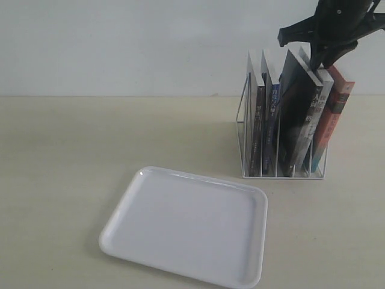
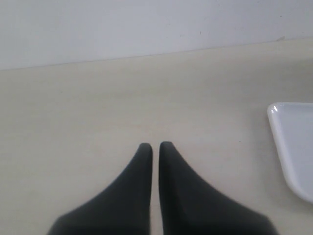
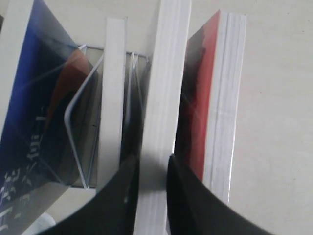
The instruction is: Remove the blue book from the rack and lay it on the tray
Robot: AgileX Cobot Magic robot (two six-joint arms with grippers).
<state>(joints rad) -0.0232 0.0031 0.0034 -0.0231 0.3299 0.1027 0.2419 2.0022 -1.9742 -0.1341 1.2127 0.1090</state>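
Note:
The blue book stands second from the left in the white wire rack, its blue spine facing out. Its deep blue cover with the orange crescent shows in the right wrist view, behind a rack wire. My right gripper is at the top of the rack, two books away from it. It is shut on the white page block of the pale grey-white book. The white tray lies flat, in front and to the left of the rack. My left gripper is shut on nothing, above bare table.
A dark grey-black book leans between the blue book and the held pale one. A red book presses against the held book's other side. Another dark book fills the leftmost slot. A pale wall backs the table.

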